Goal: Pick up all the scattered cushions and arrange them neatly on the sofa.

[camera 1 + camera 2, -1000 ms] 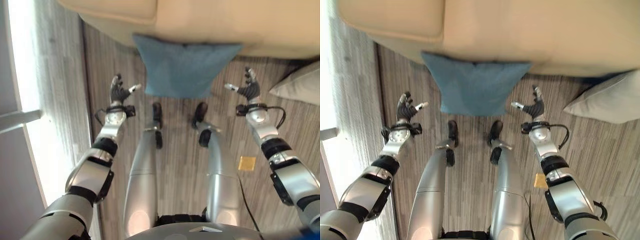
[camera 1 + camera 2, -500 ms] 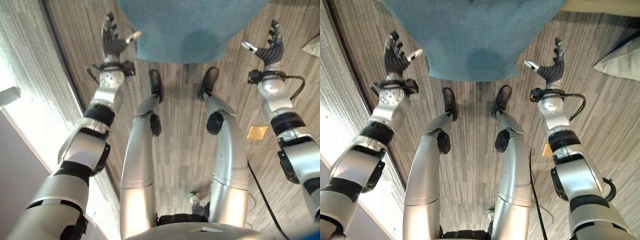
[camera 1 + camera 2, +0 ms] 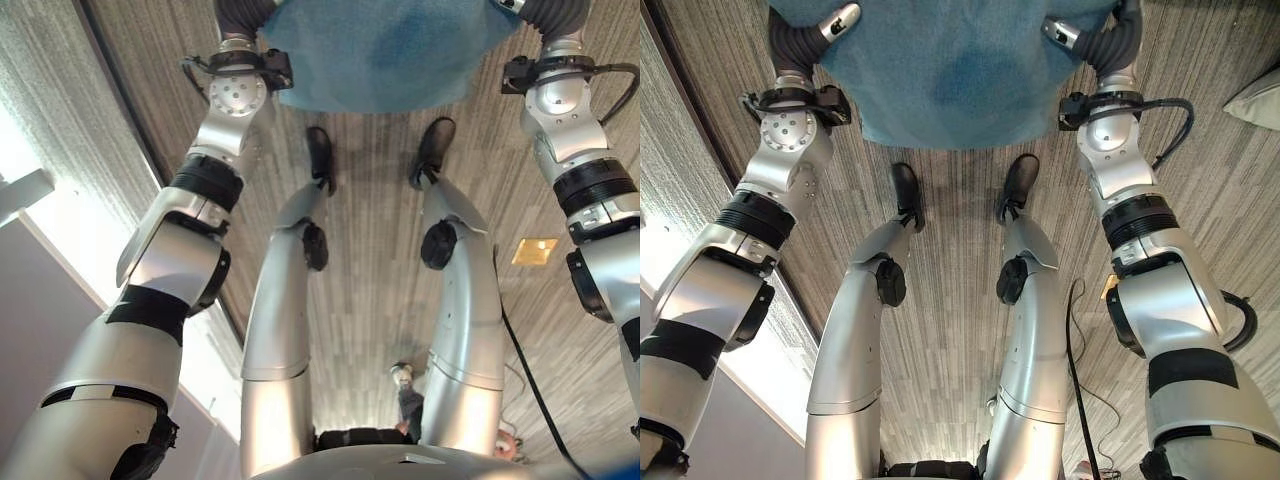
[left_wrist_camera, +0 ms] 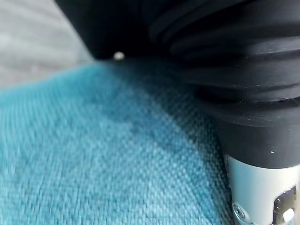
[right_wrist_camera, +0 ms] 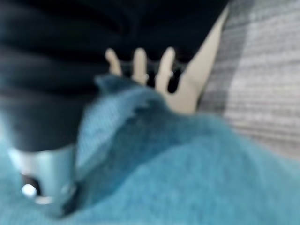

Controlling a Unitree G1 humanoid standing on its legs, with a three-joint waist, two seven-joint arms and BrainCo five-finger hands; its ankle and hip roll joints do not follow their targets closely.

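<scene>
The blue cushion [image 3: 950,75] is at the far edge of your head views, between the hands just beyond the robot's feet; its far part is cut off, so you see only a rounded near edge. Its cover is a teal woven cloth with a fine visible weave, soft and slightly puckered where the hands meet it. The left hand [image 3: 805,35] sits against the cushion's left side, thumb lying on the cloth; the right hand [image 3: 1102,40] sits against its right side in the same way. Both hands' fingers run out of the head views, and each wrist view shows mostly dark ribbed cover and cloth, so you cannot tell whether either hand is clasped on the cushion or merely pressed to it. Beneath everything, the floor [image 3: 940,300] is striped grey-brown wood-grain planking. At the far right, a corner of a grey cushion [image 3: 1258,95] rests on the floor, well apart, mostly cut off.
</scene>
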